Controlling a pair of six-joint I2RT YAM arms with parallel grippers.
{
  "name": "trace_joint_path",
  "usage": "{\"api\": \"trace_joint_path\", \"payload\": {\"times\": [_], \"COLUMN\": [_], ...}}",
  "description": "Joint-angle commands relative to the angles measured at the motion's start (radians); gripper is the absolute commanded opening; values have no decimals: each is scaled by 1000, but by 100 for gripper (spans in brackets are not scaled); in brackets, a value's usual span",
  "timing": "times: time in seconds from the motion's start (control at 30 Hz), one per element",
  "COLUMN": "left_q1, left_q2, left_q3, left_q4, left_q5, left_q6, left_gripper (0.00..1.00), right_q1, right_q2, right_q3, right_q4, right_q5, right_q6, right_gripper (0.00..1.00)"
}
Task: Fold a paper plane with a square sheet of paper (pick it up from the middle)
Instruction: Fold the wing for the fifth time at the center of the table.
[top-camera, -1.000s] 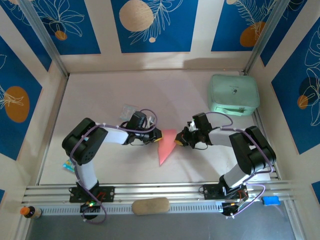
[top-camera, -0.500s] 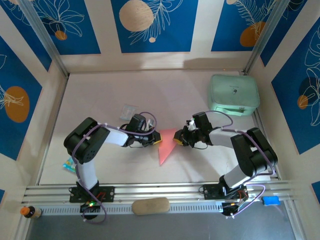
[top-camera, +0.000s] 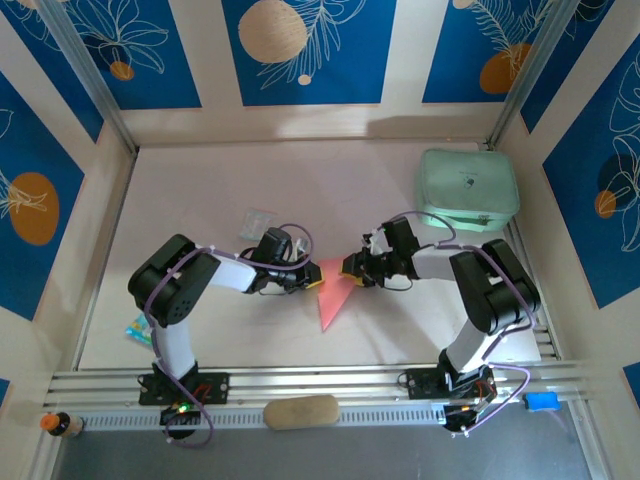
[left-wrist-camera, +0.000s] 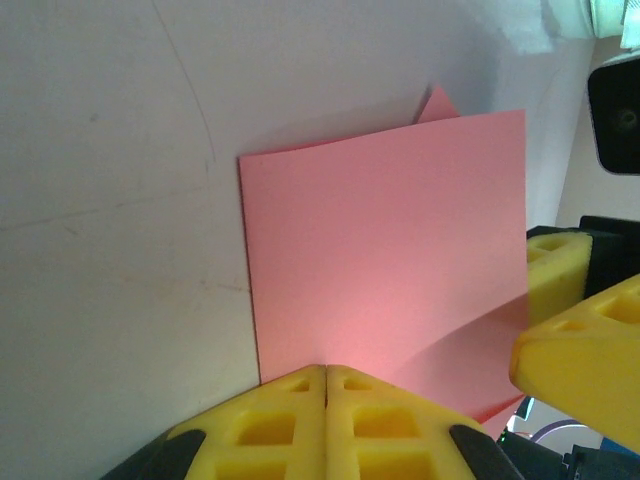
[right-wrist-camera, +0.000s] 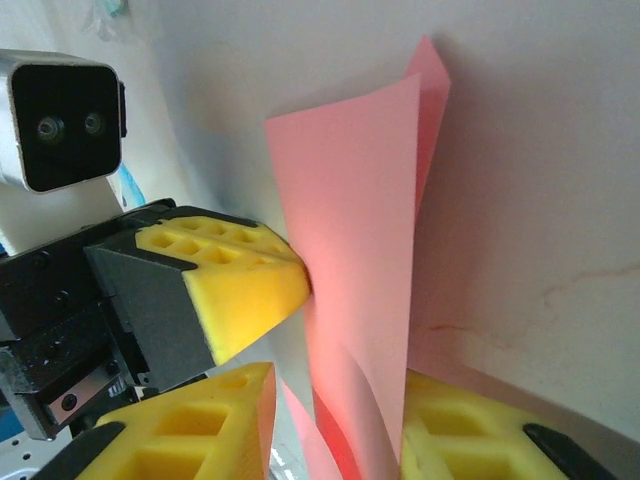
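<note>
The square sheet of paper (top-camera: 333, 295) is salmon pink and lies mid-table, folded into a long wedge pointing toward the near edge. One flap (right-wrist-camera: 360, 230) stands up from the table. My left gripper (top-camera: 313, 276) is shut, its yellow tips (left-wrist-camera: 326, 372) pressed against the sheet (left-wrist-camera: 390, 260) from the left. My right gripper (top-camera: 352, 270) is open at the sheet's right corner. Its fingers (right-wrist-camera: 240, 400) stand on either side of the raised flap, which lies close to the right-hand one. A paper plane as such is out of view.
A mint-green case (top-camera: 467, 188) sits at the back right. A clear packet (top-camera: 258, 220) lies behind the left arm, and a small blue-green item (top-camera: 135, 330) lies by the left wall. A tan pad (top-camera: 300, 411) rests on the front rail.
My right gripper has opened and reached left over the paper's corner. My left gripper has shifted slightly. The paper has stayed put.
</note>
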Motion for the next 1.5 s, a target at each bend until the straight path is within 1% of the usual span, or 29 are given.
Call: {"api": "trace_joint_path", "payload": {"times": [0.0,0.2,0.3,0.37,0.47,0.57,0.63,0.7,0.83,0.97,1.1,1.2,1.27,1.47], "left_q1": [-11,-12,-12,-12,-12,-12,-12,-13,-31,-89,-195,-276,-328,-432], "left_q2": [58,58,55,50,28,-25,-72,-121,-196,-264,-312,-319,-313,-246], "left_q3": [-14,-15,-15,-15,-10,-6,-2,4,9,17,59,95,115,188], "left_q4": [-14,-11,-12,-11,-5,-15,-47,-93,-174,-270,-424,-519,-552,-635], "left_q5": [-1,0,0,1,11,10,-13,-41,-109,-207,-357,-468,-528,-639], "left_q6": [36,39,38,38,37,44,61,89,144,230,361,450,493,579], "left_gripper": [0,0,0,0,0,7,16,22,24,26,31,34,36,46], "right_q1": [-19,-43,-49,-45,-41,-41,-40,-41,-38,-32,-27,-24,-19,-8], "right_q2": [26,49,59,67,64,52,37,11,-51,-113,-172,-200,-211,-234], "right_q3": [31,58,68,73,72,69,63,53,14,-68,-129,-145,-145,-148], "right_q4": [-46,-85,-81,-76,-90,-103,-108,-116,-119,-27,15,13,-2,-11], "right_q5": [-51,-46,-78,-107,-91,-68,-52,-23,69,129,191,212,223,245], "right_q6": [-78,-124,-137,-140,-137,-124,-99,-51,107,289,420,467,483,487], "right_gripper": [31,26,17,13,9,6,4,3,1,0,0,0,0,0]}}
